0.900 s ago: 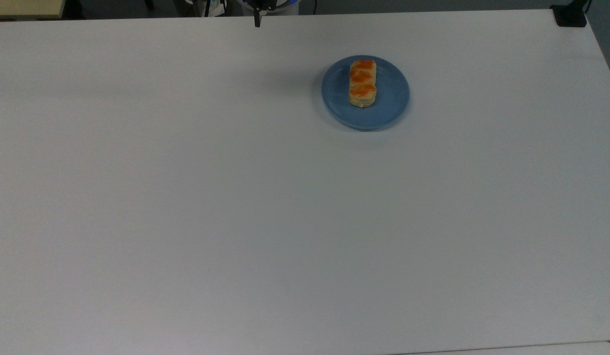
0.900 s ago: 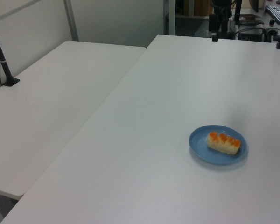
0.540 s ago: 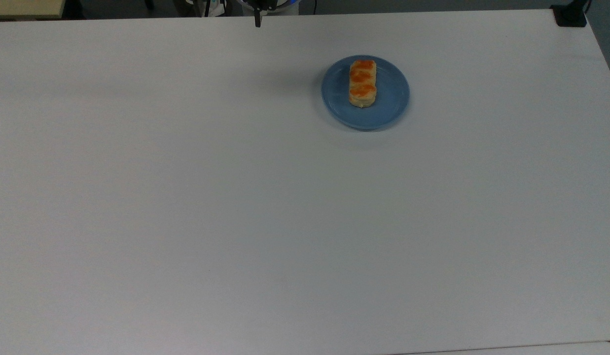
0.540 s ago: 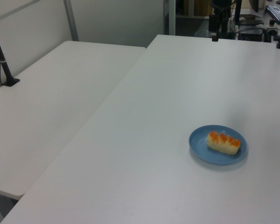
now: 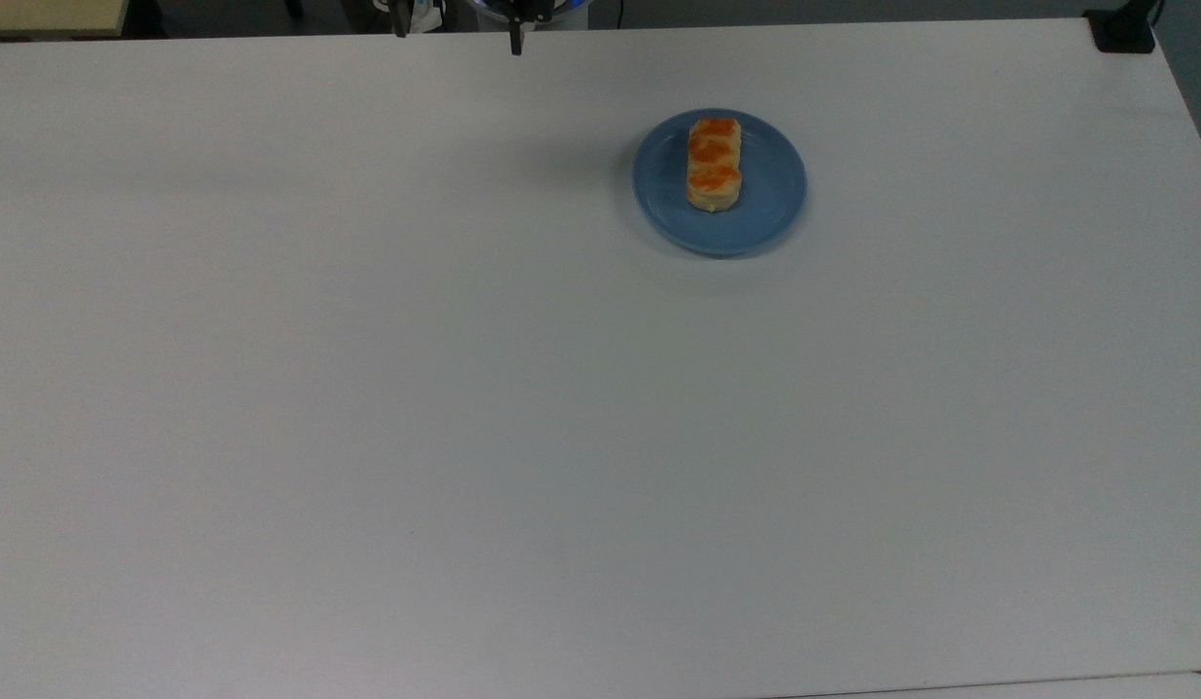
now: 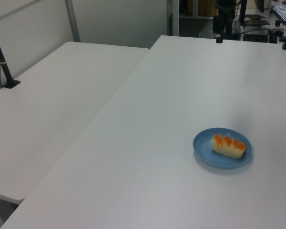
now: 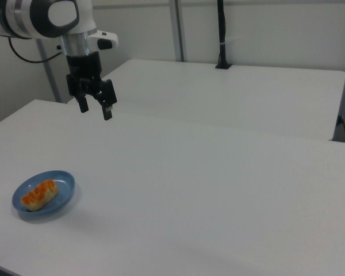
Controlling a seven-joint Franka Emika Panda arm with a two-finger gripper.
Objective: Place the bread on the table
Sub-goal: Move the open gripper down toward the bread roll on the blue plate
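Observation:
The bread [image 5: 714,163], a pale-yellow loaf with orange-glazed bumps, lies on a round blue plate [image 5: 767,209] toward the far right of the white table [image 5: 561,437] in the top view. The left view has the bread [image 6: 228,145] on the plate [image 6: 203,143]; the right view has the bread [image 7: 39,194] and plate [image 7: 64,183] at the lower left. My gripper [image 7: 96,109] hangs open and empty above the table's far edge, well apart from the plate. Two dark fingertips poke in at the top view's upper edge.
A second white table [image 6: 62,95] adjoins this one, with a black post [image 6: 2,57] clamped on it. A black clamp [image 5: 1122,29] sits at the top view's upper right corner. Dark equipment [image 6: 271,21] stands beyond the table's far end in the left view.
The gripper has shifted slightly; in the top view its fingertip moved a little right and a second dark tip has come in at the upper edge. Bread and plate have not moved.

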